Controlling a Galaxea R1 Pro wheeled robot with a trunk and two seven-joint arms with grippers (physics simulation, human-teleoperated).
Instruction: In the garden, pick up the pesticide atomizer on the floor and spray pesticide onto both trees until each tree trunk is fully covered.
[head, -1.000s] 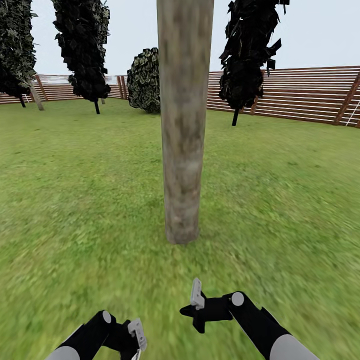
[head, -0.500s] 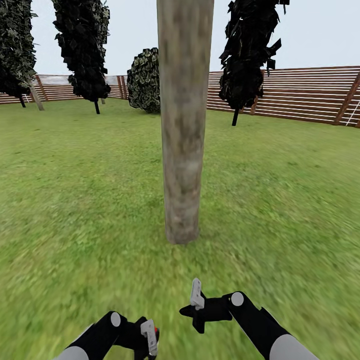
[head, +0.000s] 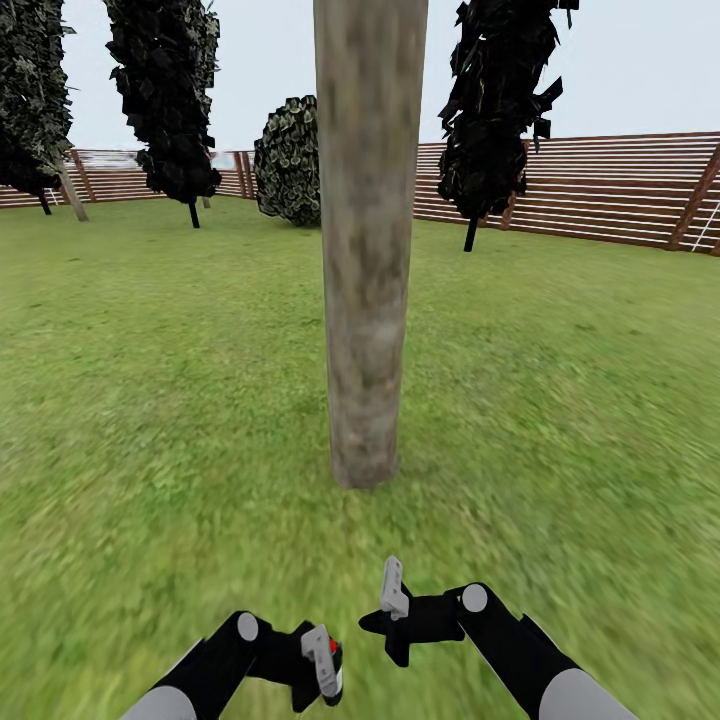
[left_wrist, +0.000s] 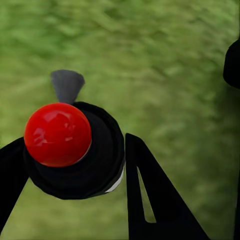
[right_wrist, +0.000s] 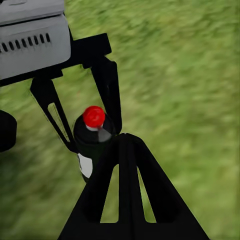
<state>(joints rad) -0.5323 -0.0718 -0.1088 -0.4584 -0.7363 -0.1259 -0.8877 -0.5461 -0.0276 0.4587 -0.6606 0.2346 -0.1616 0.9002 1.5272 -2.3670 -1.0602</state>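
Observation:
One thick tree trunk (head: 368, 250) of mottled grey-tan bark rises from the garden lawn (head: 560, 400) straight ahead of me. I see no pesticide specks on its bark. My left gripper (head: 322, 668) is low in the head view, shut on the pesticide atomizer (head: 334, 655). The atomizer (left_wrist: 75, 160) is a black bottle with a round red cap (left_wrist: 58, 134) and a grey nozzle (left_wrist: 66, 85), held between the left gripper (left_wrist: 70, 155) fingers. My right gripper (head: 383, 628) hovers just beside it, fingers (right_wrist: 125, 190) shut together and holding nothing. From there I see the atomizer (right_wrist: 92, 137) in the left gripper (right_wrist: 95, 140).
A brown slat fence (head: 600, 190) rings the lawn. Dark columnar trees (head: 165, 100) (head: 495, 100) and a dark bush (head: 290, 160) stand at the back. A pale slanted stem (head: 72, 195) shows far left. Open grass lies on both sides of the trunk.
My left arm has moved right and forward, bringing the atomizer's red cap into the head view. The right arm and the camera have stayed still.

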